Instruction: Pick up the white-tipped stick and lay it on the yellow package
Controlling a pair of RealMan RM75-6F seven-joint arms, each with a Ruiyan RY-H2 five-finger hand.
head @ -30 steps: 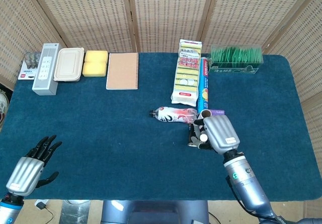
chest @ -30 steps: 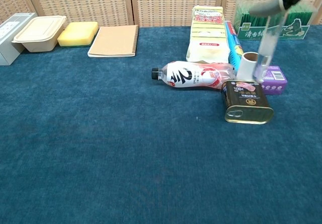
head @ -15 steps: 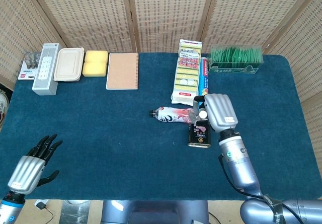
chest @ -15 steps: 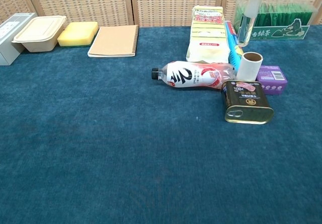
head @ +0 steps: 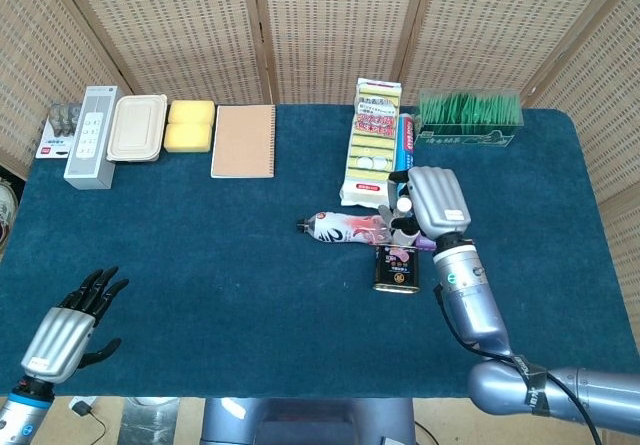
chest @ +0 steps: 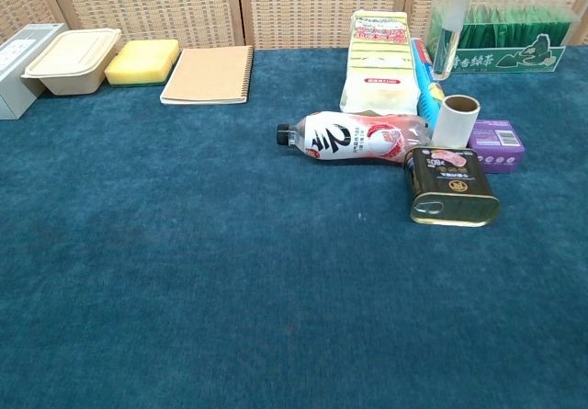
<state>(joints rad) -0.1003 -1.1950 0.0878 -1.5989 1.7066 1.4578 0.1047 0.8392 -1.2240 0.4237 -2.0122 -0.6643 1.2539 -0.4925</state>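
My right hand (head: 432, 203) hovers above the table just right of the yellow package (head: 372, 145) and grips the white-tipped stick, whose white cap (head: 404, 205) shows beside the fingers. In the chest view the stick (chest: 450, 32) hangs down as a clear tube from the top edge, right of the yellow package (chest: 378, 60); the hand itself is out of that frame. My left hand (head: 70, 327) stays at the near left table edge, fingers spread and empty.
Near the hand lie a bottle (head: 345, 228), a dark tin (head: 397, 268), a blue tube (head: 403, 155), a paper roll (chest: 456, 120) and a purple box (chest: 496, 142). A green box (head: 470, 115) stands behind. A notebook (head: 243, 141), sponge (head: 189, 125) and container (head: 137, 127) line the back left.
My right hand has carried the stick from above the tin back toward the yellow package. The left hand has barely shifted.
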